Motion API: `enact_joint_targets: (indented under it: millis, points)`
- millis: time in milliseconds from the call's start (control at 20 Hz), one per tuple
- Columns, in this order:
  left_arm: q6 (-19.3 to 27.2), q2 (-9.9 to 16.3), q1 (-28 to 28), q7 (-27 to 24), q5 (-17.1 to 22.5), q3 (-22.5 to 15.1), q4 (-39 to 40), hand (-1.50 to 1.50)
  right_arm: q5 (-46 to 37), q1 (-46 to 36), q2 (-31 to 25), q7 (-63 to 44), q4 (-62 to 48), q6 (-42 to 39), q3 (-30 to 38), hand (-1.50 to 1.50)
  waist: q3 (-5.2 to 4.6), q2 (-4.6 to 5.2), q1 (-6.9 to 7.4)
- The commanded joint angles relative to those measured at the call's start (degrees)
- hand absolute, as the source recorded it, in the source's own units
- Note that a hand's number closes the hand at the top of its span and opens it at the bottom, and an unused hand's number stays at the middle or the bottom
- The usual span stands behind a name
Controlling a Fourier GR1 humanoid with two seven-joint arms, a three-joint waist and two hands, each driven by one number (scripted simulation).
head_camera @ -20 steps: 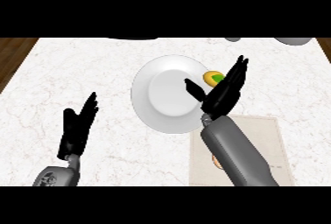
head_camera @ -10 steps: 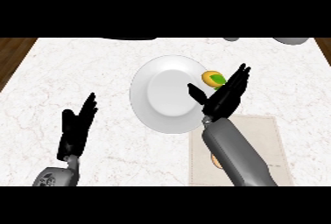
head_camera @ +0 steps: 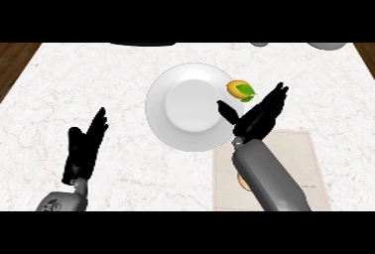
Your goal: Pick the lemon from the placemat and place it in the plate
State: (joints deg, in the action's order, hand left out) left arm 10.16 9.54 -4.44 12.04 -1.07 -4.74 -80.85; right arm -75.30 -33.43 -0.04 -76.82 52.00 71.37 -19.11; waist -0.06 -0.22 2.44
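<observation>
White marble counter (head_camera: 88,89), dark wood floor (head_camera: 15,54)

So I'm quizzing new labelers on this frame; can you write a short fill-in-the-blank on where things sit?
1. The lemon lies at the ___ rim of the plate.
2. The right hand, fingers straight, is ___.
3. The placemat lies under the ___ forearm.
4. The left hand rests open at the view's ___ side.

Missing words: right; open; right; left
</observation>
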Motion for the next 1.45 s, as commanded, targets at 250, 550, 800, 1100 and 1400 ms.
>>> enact_joint_targets:
  millis: [250,550,800,1100,1400]
  points:
    - [1.04,-0.82,1.61,-0.01,-0.34,0.14,-0.67,0.00,-3.82,6.76,0.04,-8.72,5.68,2.05,-0.45,-1.50,-0.04,-0.43,-1.44]
    - [1.90,-1.07,0.54,0.99,-1.05,-0.01,-1.66,0.00,-6.38,12.89,0.04,-8.77,9.65,3.98,-0.72,-1.50,0.02,-0.53,-1.85]
    - [-0.91,1.97,2.88,-0.18,0.94,2.43,-1.82,0.00,-10.43,17.61,0.04,-8.81,14.06,2.28,0.97,-1.50,-0.05,-0.44,-2.14]
    - [1.22,0.07,-2.07,2.62,0.02,2.15,-0.76,0.00,-12.23,23.65,0.04,-8.86,18.60,2.28,2.23,-1.50,0.01,-0.07,-3.14]
    - [0.27,0.08,1.93,-0.02,-0.12,1.47,-0.64,0.00,-12.95,30.06,0.04,-8.88,22.63,1.19,0.00,-1.50,0.00,-0.04,-2.73]
